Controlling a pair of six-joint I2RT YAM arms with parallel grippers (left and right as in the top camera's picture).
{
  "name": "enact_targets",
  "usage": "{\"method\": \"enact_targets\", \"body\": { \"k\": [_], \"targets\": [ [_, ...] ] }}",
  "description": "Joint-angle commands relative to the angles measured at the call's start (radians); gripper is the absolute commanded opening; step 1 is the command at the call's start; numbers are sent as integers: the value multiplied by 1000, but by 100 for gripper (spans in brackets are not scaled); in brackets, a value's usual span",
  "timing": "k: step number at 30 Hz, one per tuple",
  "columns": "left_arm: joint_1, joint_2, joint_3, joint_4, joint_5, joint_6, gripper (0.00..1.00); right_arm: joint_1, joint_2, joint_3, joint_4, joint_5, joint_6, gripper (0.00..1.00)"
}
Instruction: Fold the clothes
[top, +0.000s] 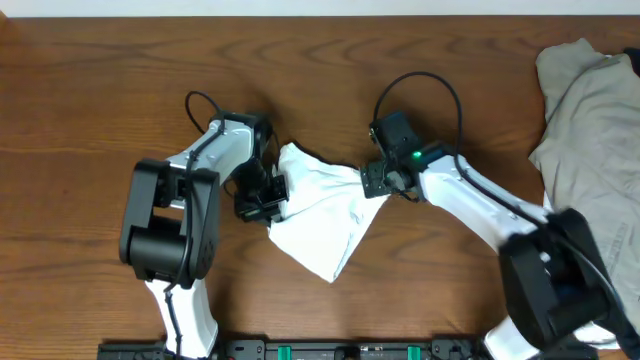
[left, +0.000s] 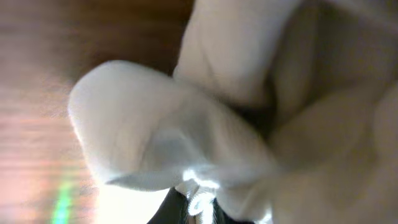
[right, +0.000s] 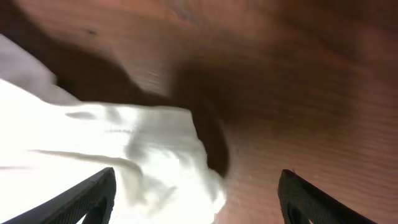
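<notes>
The clothes (top: 322, 210), a white T-shirt, lie bunched into a rough triangle at the middle of the wooden table. My left gripper (top: 268, 200) is at the shirt's left edge and is shut on a fold of it; in the left wrist view white cloth (left: 186, 124) fills the frame and a pinched ridge sits between the dark fingers (left: 171, 208). My right gripper (top: 375, 182) is at the shirt's upper right corner with its jaws wide open. In the right wrist view the shirt's edge (right: 137, 162) lies between the spread fingers (right: 81, 199), unheld.
A beige-grey garment (top: 590, 130) is heaped at the table's right edge. Bare wood (top: 100, 100) lies to the left and behind. Cables loop off both wrists behind the shirt.
</notes>
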Motion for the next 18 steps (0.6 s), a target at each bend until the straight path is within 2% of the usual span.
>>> {"method": "enact_targets", "body": {
  "k": [1, 6, 10, 18],
  "targets": [
    [-3, -114, -13, -15, -55, -5, 9, 5, -149, 2, -13, -17, -42, 78],
    [-3, -275, -13, -28, -151, -6, 14, 34, -243, 2, -64, -90, -58, 76],
    [-3, -344, -13, -28, -197, -5, 24, 62, -232, 2, -104, -182, -40, 76],
    [-3, -346, -13, -89, -217, -5, 25, 158, -116, 2, -130, -238, -5, 75]
  ]
}}
